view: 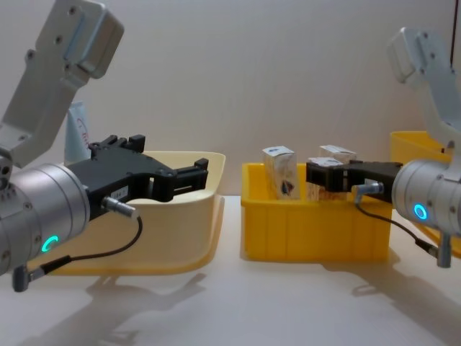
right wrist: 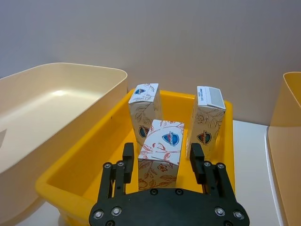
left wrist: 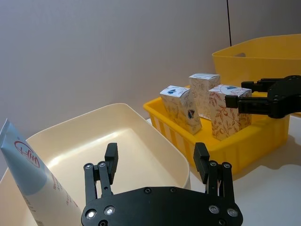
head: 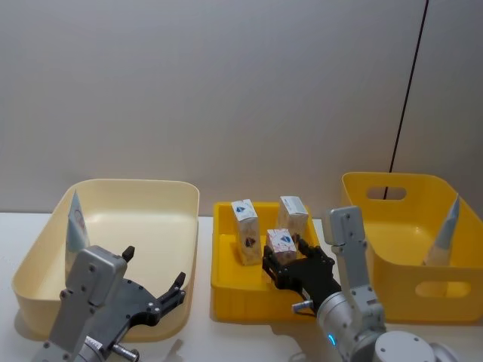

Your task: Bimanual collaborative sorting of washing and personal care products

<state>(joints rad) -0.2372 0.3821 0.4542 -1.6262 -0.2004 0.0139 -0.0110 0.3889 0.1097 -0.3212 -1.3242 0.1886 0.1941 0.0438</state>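
between right claw (right wrist: 163, 162) fingers, carton (right wrist: 161, 153)

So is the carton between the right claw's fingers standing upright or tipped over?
Upright. The nearest carton stands on its end on the floor of the yellow crate, blue logo facing up-front, with the right claw open around it, fingers either side.

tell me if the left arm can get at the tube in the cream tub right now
Probably yes: the left gripper hangs open over the cream tub, with the tube leaning in the near corner beside it and nothing between them.
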